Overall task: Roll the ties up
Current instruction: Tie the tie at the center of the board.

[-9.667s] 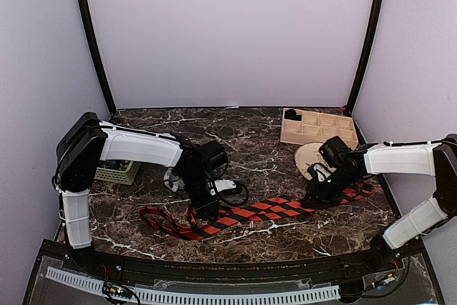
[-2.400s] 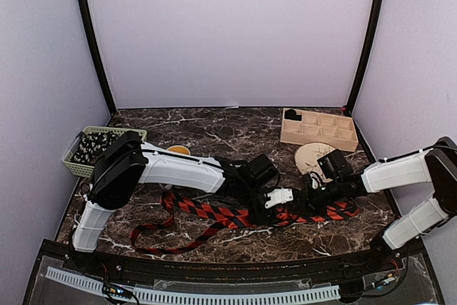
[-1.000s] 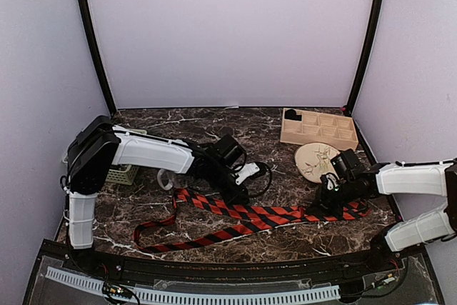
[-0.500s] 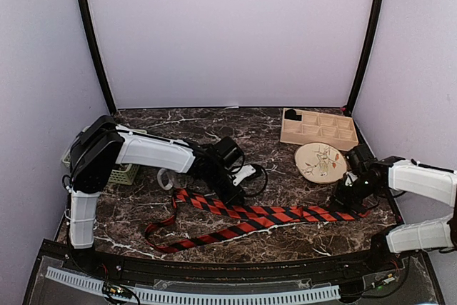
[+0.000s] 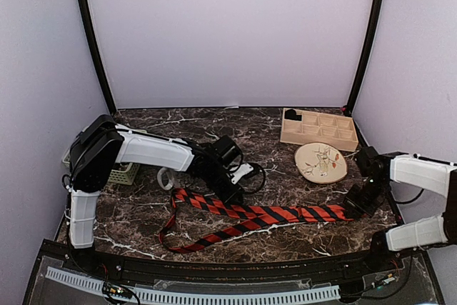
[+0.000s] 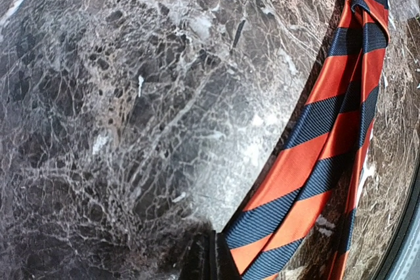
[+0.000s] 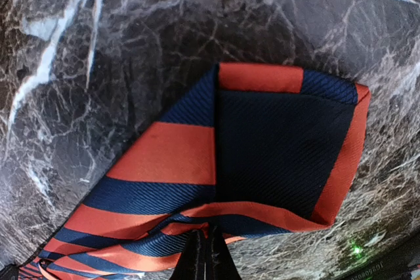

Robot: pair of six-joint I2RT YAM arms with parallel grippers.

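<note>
Two pincers on one tie (image 5: 271,213), and it's getting properly stretched out now.

Starting far left of the plate (image 5: 321,162), the thin loop (image 5: 166,237) has slid in toward the plate compared with a second ago. So the thin part got dragged that way.

Next along, still well left of the plate, is the left pincer (image 5: 233,192). It was a bit spread a second back and is now pressed together. From its wrist view it looks to be nipping the tie's edge down against the surface (image 5: 214,130). Otherwise it's barely budged.

Then the right pincer (image 5: 355,208). It was on the plate's near-left and has swung out to the plate's near-right. It's pinching the wide end (image 7: 282,142), tips clamped on the fabric's edge in its own camera.

My read: the slack's been pulled out. The run between the two pincers is close to straight and flat, which you'd want before rolling. No roll has started yet though. The wide end also looks folded over on itself with the dark backing showing, so that may need sorting first.

The long axis runs left to right across the surface, on the near side of the plate. It drifts slightly closer to the arms as it heads right. The wide end points right, just past the plate. The thin part curls round at the far left and doubles back toward the plate alongside the main run, on its near side. Can't tell exactly where the thin tip stops.
</note>
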